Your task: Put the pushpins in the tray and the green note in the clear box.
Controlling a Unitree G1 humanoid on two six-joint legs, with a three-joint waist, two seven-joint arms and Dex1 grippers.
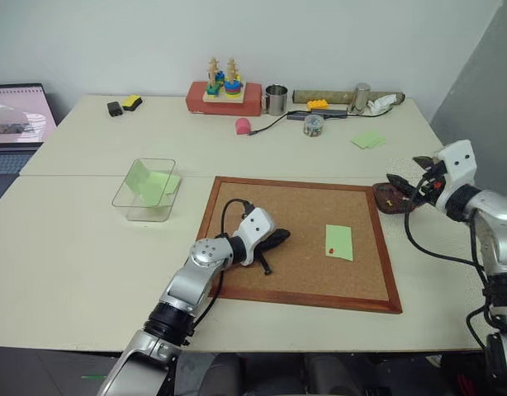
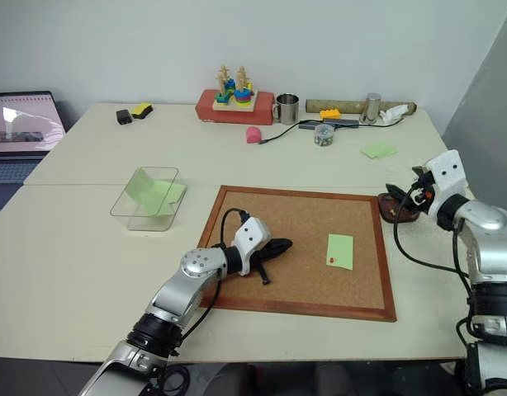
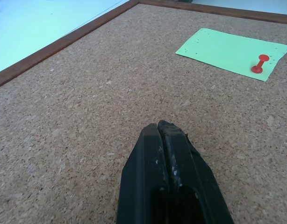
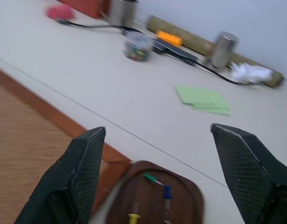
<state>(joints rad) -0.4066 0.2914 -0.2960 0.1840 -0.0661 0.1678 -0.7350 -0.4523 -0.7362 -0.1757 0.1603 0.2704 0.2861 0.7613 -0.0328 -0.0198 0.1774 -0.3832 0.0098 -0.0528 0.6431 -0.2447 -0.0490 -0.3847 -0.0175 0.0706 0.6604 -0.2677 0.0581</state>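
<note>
table [image 1: 88, 247] is cream, white wall behind. cork board [image 1: 303, 239] holds green note [image 1: 339, 242], red pushpin [image 3: 259, 64] stuck in it. tray [image 4: 181, 196] right of board holds yellow pushpin [image 4: 133, 217]. clear box [image 1: 130, 202] far left holds green sheets. left gripper [image 3: 164, 128] clenched empty; right gripper [image 4: 155, 140] released above tray.

Rough cork board [image 1: 303, 239], wood-framed; glossy wooden tray [image 4: 155, 200].

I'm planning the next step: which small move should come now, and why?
Probably the open right gripper should move toward the red pushpin, which pins the green note to the cork board. The right gripper hangs open above the tray, where a yellow pushpin lies.
</note>
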